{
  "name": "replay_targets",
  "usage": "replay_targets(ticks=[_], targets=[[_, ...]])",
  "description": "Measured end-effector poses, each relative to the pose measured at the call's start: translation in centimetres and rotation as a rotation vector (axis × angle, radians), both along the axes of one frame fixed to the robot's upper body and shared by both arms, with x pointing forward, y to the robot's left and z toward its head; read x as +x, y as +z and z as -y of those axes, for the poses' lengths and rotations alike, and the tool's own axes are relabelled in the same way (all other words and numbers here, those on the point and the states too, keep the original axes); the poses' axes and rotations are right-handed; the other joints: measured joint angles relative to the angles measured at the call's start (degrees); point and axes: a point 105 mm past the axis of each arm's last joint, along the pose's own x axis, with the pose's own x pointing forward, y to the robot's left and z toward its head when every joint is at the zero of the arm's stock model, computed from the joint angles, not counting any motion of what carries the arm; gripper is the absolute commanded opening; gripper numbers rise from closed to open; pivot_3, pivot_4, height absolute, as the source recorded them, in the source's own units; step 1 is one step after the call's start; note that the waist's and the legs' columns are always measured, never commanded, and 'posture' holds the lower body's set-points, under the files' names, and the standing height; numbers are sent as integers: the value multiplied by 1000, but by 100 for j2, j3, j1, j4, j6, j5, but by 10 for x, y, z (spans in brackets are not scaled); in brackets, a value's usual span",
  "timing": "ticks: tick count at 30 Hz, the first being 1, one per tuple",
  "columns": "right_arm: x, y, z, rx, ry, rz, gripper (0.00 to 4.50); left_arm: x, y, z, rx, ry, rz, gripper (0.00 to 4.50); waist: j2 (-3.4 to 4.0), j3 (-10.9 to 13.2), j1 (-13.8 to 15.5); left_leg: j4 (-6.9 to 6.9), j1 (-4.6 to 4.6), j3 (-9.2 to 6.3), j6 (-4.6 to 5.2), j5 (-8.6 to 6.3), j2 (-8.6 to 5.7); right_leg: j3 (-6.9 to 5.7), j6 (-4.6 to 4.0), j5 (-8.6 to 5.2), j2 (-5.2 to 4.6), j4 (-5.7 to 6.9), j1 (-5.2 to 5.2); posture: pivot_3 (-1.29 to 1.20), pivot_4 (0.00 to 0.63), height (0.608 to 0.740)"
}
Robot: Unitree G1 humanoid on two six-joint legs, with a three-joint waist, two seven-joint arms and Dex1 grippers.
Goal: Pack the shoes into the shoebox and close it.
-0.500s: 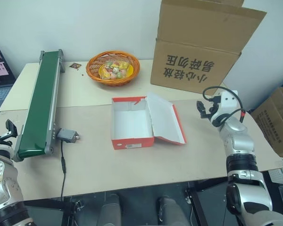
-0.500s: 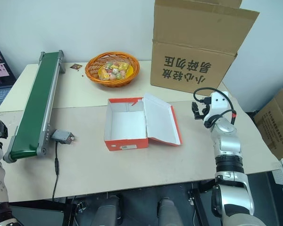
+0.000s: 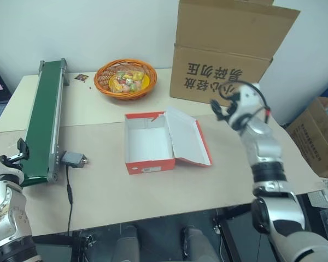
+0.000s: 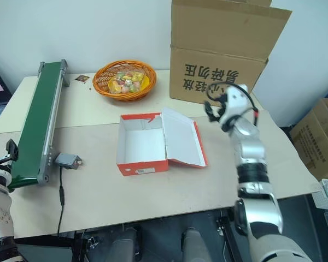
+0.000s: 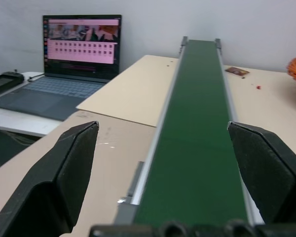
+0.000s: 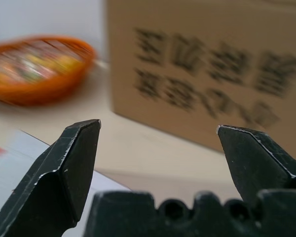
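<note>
At mid-table we see the shoebox – empty, long axis running away from us, lid open rightward; both grippers' jaws spread.

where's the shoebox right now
The shoebox sits open mid-table in the head views, right of the green conveyor, in front of the orange basket.

Arms: silver-grey segmented shells, black joint rings. Right claw: white housing, looped black cable, red accent. Left claw: black wedge fingers, ribbed base.
</note>
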Motion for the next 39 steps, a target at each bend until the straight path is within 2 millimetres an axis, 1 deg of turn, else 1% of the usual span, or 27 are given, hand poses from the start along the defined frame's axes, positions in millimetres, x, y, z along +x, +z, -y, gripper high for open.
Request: replay_targets(ticks=[1,2,3,4,5,6,7,8,9,10,12,15,16,19,21,25,29,34,36,39], targets=[[-9,10,-29,4,145,17,4427,1,0,2,-1,-7,0,4500,0,0,-8,0,-5,0,1,0,0,0,-6,14,0,0,-4,0,150,709],[-21,16,-54,-6,277,28,4427,3,-1,4,-2,-16,-1,4500,0,0,-11,0,-6,0,1,1,0,0,-10,24,0,3,-5,0,150,709],[-42,19,-82,-53,460,38,4427,6,-1,7,-3,-31,-1,4500,0,0,-9,-1,-8,-1,1,0,0,-2,-11,24,-1,5,-8,0,150,709],[-63,19,-104,-98,614,47,4427,7,-2,9,-2,-40,-4,4500,0,0,-2,-2,-9,-2,2,0,1,-3,-12,23,0,6,-9,0,150,709],[-92,15,-127,-156,799,50,4427,8,-2,11,-2,-48,-5,4500,-1,0,15,-1,-10,-5,1,0,0,-9,-14,19,-1,9,-7,0,150,709],[-113,9,-141,-201,931,39,4427,9,-3,12,-1,-51,-6,4500,-5,0,45,2,-10,-7,-1,-1,0,-13,-17,18,-2,11,-7,0,150,709],[-123,4,-147,-228,997,27,4427,9,-3,12,-1,-52,-6,4500,-6,1,67,4,-11,-7,-2,-2,0,-14,-25,15,-3,11,-8,0,150,709],[-130,-2,-149,-263,1041,17,4427,8,-3,12,1,-53,-7,4500,-7,1,103,7,-11,-6,-6,-3,0,-15,-43,5,-5,6,-11,0,150,709],[-135,-8,-151,-302,1067,9,4427,7,-3,12,4,-53,-10,4500,-7,0,124,7,-11,-6,-10,-3,0,-17,-45,2,-7,-1,-24,0,150,709],[-136,-14,-153,-330,1077,-3,4427,5,-3,12,10,-55,-12,4500,-10,-1,135,6,-10,-4,-12,-3,1,-20,-38,5,-8,-7,-29,0,150,709],[-137,-19,-159,-347,1074,-9,4427,3,-2,14,21,-63,-16,4500,-13,-3,146,0,-11,0,-14,-4,6,-22,-38,7,-10,-9,-37,0,150,709],[-136,-23,-169,-351,1058,-7,4427,2,1,19,27,-101,-31,4500,-14,-3,150,-5,-13,1,-15,-4,12,-26,-49,11,-6,-9,-40,0,150,709],[-135,-24,-170,-354,1047,-9,4427,2,4,22,31,-125,-26,4500,-14,-3,153,-6,-23,1,-16,-4,12,-26,-67,20,-6,-9,-41,0,150,709],[-130,-27,-172,-358,1014,-17,4427,1,11,27,52,-190,-52,4500,-14,-3,144,-3,-63,1,-20,0,12,-26,-66,26,-4,-4,-61,0,150,709],[-124,-28,-177,-346,975,-18,4427,-1,13,31,84,-249,-124,4500,-18,-2,132,-2,-69,1,-23,2,13,-26,-60,29,-1,4,-74,0,150,709],[-105,-31,-182,-302,827,-37,4427,-1,11,27,50,-268,-289,4500,-17,-1,127,-3,-69,1,-30,6,14,-25,-62,20,-1,15,-96,0,150,709],[-96,-30,-184,-267,741,-41,4427,1,15,34,74,-297,-342,4500,-17,-1,137,-4,-90,1,-31,7,13,-25,-68,26,-2,14,-127,0,150,709],[-90,-27,-182,-249,688,-37,4427,5,16,39,66,-307,-347,4500,-17,-1,137,-4,-94,1,-31,8,13,-25,-52,35,-1,17,-115,0,150,709],[-88,-27,-180,-245,670,-44,4427,6,13,40,58,-305,-343,4500,-17,-1,135,-4,-93,1,-31,8,13,-24,-53,35,0,20,-115,0,150,709],[-86,-28,-179,-241,654,-53,4427,8,3,40,31,-295,-351,4500,-17,-1,135,-4,-93,1,-31,8,14,-24,-53,35,2,22,-115,0,150,709]])
